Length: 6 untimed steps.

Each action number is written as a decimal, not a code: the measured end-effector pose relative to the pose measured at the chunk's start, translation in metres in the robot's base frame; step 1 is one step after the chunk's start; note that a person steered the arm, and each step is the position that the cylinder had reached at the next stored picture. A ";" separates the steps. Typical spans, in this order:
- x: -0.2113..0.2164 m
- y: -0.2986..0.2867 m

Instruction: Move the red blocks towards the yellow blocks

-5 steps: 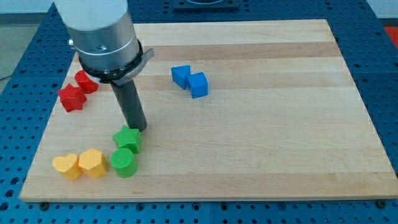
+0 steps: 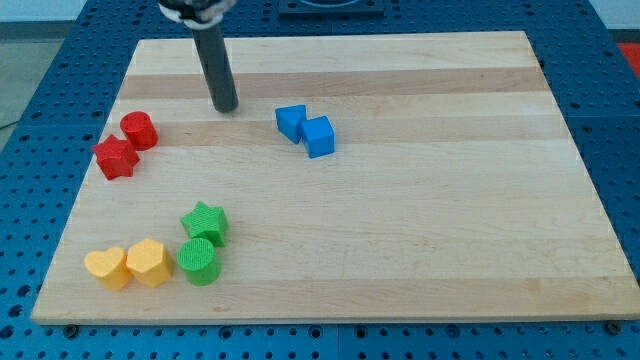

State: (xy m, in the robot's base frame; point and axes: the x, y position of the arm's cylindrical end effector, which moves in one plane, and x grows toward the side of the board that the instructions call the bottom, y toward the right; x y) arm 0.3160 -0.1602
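Note:
Two red blocks lie near the board's left edge: a red cylinder (image 2: 139,130) and a red star (image 2: 116,157) touching it at lower left. Two yellow blocks sit side by side at the bottom left: a yellow heart (image 2: 106,267) and a yellow hexagon-like block (image 2: 149,262). My tip (image 2: 226,107) rests on the board near the top, to the upper right of the red cylinder, apart from it.
A green star (image 2: 205,222) and a green cylinder (image 2: 198,260) stand just right of the yellow blocks. Two blue blocks (image 2: 306,129) touch each other right of my tip. The wooden board (image 2: 420,200) ends at blue perforated table.
My tip has moved from just above the green star towards the view's top, now level above the red blocks. No block has moved.

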 end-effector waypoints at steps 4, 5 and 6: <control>0.108 -0.086; 0.132 -0.086; 0.134 -0.086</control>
